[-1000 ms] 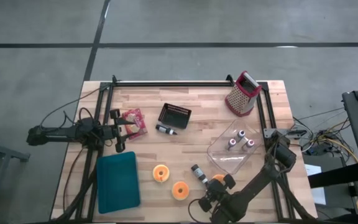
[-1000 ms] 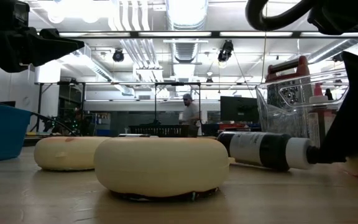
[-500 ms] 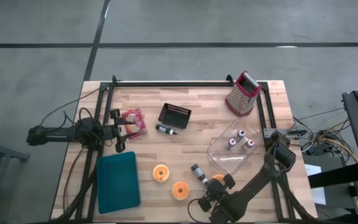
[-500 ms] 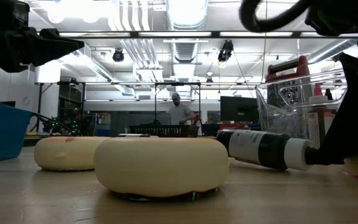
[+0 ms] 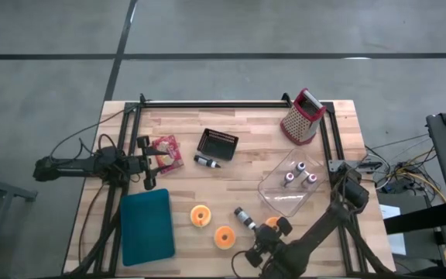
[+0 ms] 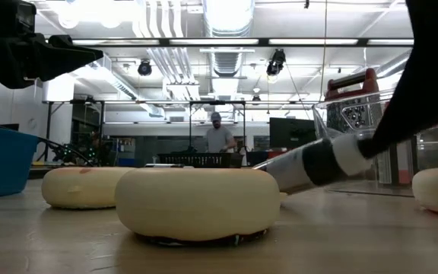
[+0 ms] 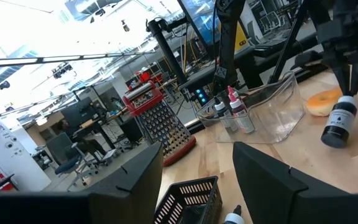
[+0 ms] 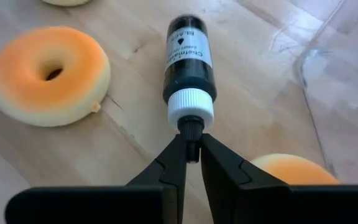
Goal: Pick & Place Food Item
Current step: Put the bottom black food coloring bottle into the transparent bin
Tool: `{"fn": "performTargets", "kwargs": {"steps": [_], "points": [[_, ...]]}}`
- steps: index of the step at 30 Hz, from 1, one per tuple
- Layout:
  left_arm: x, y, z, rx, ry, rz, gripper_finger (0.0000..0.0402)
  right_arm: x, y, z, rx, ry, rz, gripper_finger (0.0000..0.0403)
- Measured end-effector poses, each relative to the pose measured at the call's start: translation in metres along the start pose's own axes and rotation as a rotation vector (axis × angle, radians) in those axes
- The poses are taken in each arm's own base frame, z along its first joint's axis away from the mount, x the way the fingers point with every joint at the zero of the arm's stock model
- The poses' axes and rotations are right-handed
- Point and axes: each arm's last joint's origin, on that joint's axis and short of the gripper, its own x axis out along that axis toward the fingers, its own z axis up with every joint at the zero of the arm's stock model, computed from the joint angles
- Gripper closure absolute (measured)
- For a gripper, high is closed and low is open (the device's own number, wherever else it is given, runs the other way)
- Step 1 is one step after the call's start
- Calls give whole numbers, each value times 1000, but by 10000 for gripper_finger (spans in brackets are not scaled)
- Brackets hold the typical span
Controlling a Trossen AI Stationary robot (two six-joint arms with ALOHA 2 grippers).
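My right gripper [image 5: 255, 228] [image 8: 192, 148] is shut on a small black bottle with a white cap [image 5: 245, 218] [image 6: 310, 164] near the table's front edge. Three orange donuts lie on the wood: two to the left [image 5: 200, 215] [image 5: 224, 236], and one [image 5: 272, 223] partly under the gripper. My left gripper [image 5: 155, 160] [image 7: 197, 186] is open and empty at the table's left, next to a pink packet [image 5: 166, 151]. My right gripper pinches the bottle's thin dark nozzle tip [image 8: 191, 129], beyond the white cap, between its two fingertips [image 8: 174, 155]. The fingers lie along the bottle. The bottle is tilted, its cap end [image 6: 348, 152] raised, and its base end is low behind a donut [image 6: 196, 202].
A teal tray [image 5: 147, 226] lies at the front left. A black basket [image 5: 217, 143] and a small dark bottle [image 5: 207, 162] are at mid table. A clear tub [image 5: 279, 198] holds small bottles at the right. A red grater [image 5: 302, 116] stands at the far right.
My right gripper has risen with the bottle's nozzle. The bottle lay flat on the table and is now tilted, cap end up. It has also shifted slightly toward the table's left edge, uncovering the donut beside the gripper.
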Motion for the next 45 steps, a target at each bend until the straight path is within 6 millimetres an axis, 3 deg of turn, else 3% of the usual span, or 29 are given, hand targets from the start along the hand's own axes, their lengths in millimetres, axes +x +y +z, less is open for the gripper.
{"fn": "performTargets", "kwargs": {"steps": [9,25,33,45], "points": [[0,0,0,0,0,0,202,-22,6,34,2,95,-52,365],[0,0,0,0,0,0,202,-31,4,77,-70,317,-69,365],[0,0,0,0,0,1,202,-26,-3,103,-138,347,-54,365],[0,0,0,0,0,0,202,4,-12,139,-230,511,-38,365]]}}
